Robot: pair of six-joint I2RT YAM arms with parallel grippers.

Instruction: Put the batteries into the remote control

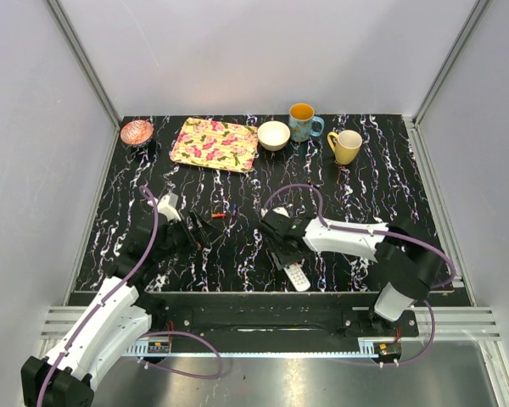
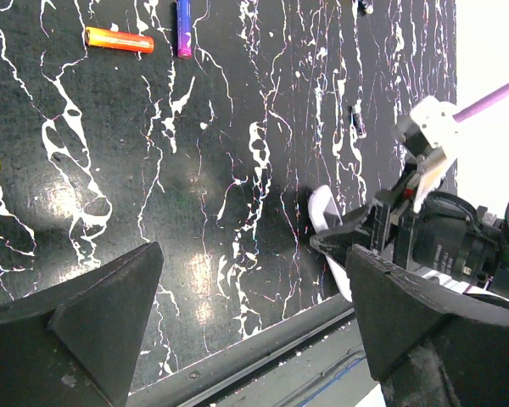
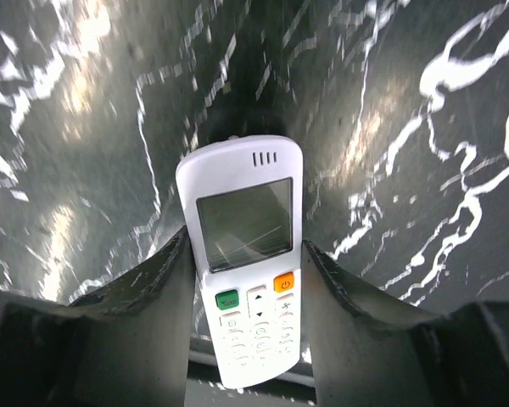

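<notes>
No battery is loaded yet. The right gripper [image 3: 246, 246] pinches the remote control [image 3: 244, 280], screen up. The left gripper [image 2: 254, 254] is spread, empty. The batteries [image 2: 119, 40] lie loose on the desk [image 2: 110, 170].

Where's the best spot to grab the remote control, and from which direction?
Grip across its long straight edges, just below the screen, coming from above. The remote control lies flat, face up; its narrow width fits inside the right gripper, whose fingers flank it there.
</notes>
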